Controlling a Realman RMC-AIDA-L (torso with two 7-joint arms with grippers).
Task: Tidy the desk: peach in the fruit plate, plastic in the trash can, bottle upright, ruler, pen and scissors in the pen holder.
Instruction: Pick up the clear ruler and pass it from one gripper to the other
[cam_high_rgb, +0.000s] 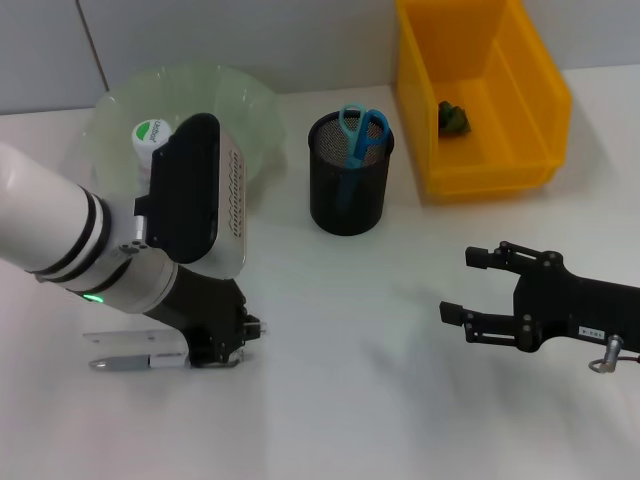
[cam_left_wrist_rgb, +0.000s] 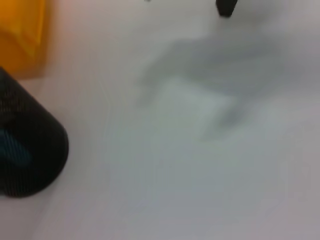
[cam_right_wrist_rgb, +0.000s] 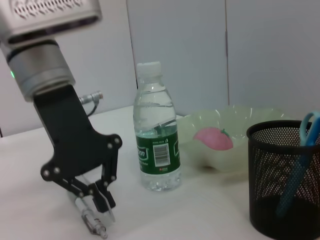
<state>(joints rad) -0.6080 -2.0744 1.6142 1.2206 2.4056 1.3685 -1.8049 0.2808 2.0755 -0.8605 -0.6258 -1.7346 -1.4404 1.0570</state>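
- Right gripper (cam_high_rgb: 468, 286): nearest the head cam, low over the table at the robot's right; fingers spread, nothing held. Judged idle.
- Left gripper (cam_right_wrist_rgb: 95, 197): down at table level, fingers pressed onto a thin clear strip, prob. the ruler (cam_high_rgb: 135, 363). Pen lies flat on the table, not yet in the holder.
- Pen holder (cam_high_rgb: 348, 185): black mesh, holds scissors (cam_high_rgb: 362, 133) w/ blue handles. Done.
- Ruler: prob. the clear strip at the left fingers; not yet in the holder.
- Bottle (cam_right_wrist_rgb: 156, 149): upright w/ cap on, just beside the fruit plate (cam_right_wrist_rgb: 235, 142). Done.
- Peach (cam_right_wrist_rgb: 214, 138): in the plate. Done.
- Trash can (cam_high_rgb: 480, 95): yellow bin, small dark green scrap inside, prob. the plastic.
- Remaining, est.: ruler and pen into holder.
- Writing: bottle label is green w/ barcode; text not legible.
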